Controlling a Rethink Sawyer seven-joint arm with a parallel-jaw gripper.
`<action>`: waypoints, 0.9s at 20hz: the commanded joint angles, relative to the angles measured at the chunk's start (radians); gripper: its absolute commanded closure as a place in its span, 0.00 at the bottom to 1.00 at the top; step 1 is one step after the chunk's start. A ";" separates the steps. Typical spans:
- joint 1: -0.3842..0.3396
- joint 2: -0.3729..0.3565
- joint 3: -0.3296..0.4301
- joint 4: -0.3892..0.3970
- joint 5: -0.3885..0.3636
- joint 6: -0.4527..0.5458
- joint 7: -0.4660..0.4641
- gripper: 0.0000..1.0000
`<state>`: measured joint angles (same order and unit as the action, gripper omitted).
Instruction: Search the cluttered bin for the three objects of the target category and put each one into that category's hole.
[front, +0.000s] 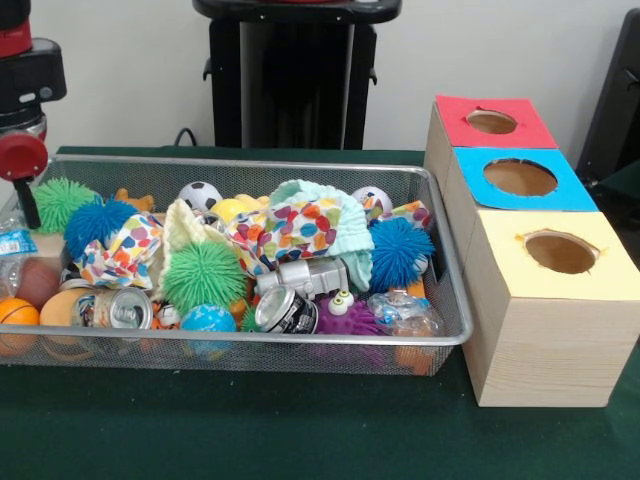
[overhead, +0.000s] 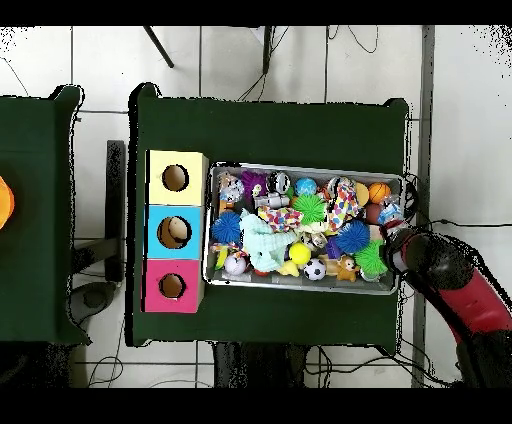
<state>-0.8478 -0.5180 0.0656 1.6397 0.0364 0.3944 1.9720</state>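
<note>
The silver wire-mesh bin (front: 455, 300) stands on the green table, full of clutter: green (front: 203, 275) and blue (front: 400, 250) spiky balls, a soccer ball (front: 200, 195), drink cans (front: 285, 310), a small basketball (front: 17, 315) and polka-dot cloths (front: 300, 225). It also shows in the overhead view (overhead: 300, 168). Three wooden boxes with round holes stand beside it: red top (front: 492, 122), blue top (front: 520, 178), yellow top (front: 560, 252). My gripper (front: 28, 200) hangs at the bin's left end in the front view, at its right end in the overhead view (overhead: 398, 250). It holds nothing that I can see.
The robot's black pedestal (front: 295, 75) stands behind the bin. A second green table (overhead: 35, 215) is at the overhead view's left edge. The red arm (overhead: 465, 295) reaches in from the lower right of the overhead view.
</note>
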 joint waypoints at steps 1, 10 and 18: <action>-0.006 0.036 0.082 0.000 -0.043 0.047 -0.017 1.00; -0.003 0.036 0.082 0.002 -0.045 0.043 -0.001 1.00; 0.030 0.013 0.085 0.070 -0.040 -0.012 0.048 1.00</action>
<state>-0.8446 -0.5185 0.0700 1.6446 0.0270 0.3939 1.9720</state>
